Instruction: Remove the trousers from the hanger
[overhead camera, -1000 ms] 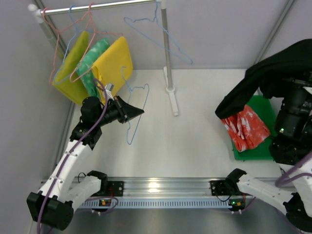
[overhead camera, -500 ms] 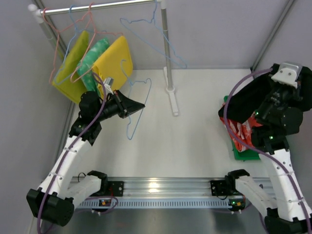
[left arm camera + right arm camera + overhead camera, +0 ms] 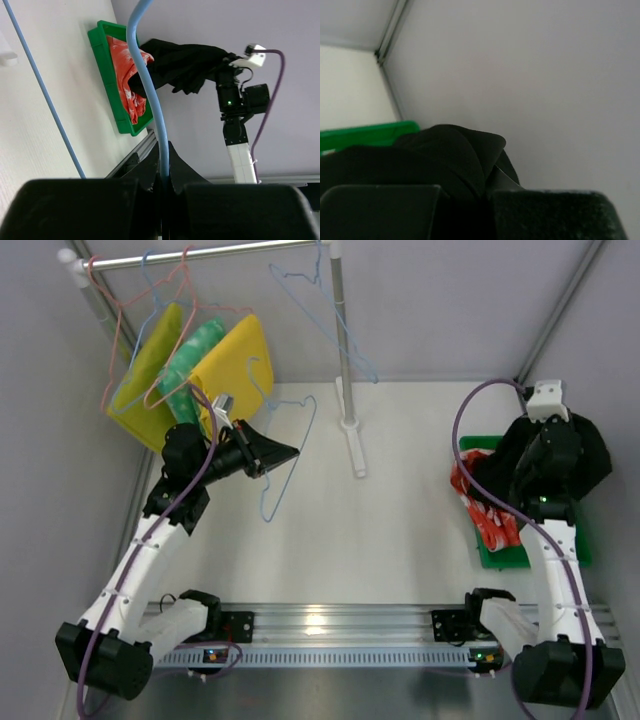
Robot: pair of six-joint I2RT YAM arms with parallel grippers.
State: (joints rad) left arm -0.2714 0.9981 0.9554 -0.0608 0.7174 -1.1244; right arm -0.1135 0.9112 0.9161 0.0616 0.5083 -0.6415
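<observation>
Right arm (image 3: 560, 570): stands lower than before, upright over green tray (image 3: 500, 558); right gripper (image 3: 486, 194) pinches black trousers (image 3: 592, 455), bunched beside red-orange trousers (image 3: 478, 502) lying in tray. Left arm (image 3: 140, 550): reaches forward, left gripper (image 3: 162, 182) clamped on blue hanger (image 3: 160, 150).

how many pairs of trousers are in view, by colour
yellow trousers: 2
green patterned trousers: 1
red-orange trousers: 1
black trousers: 1
total: 5
</observation>
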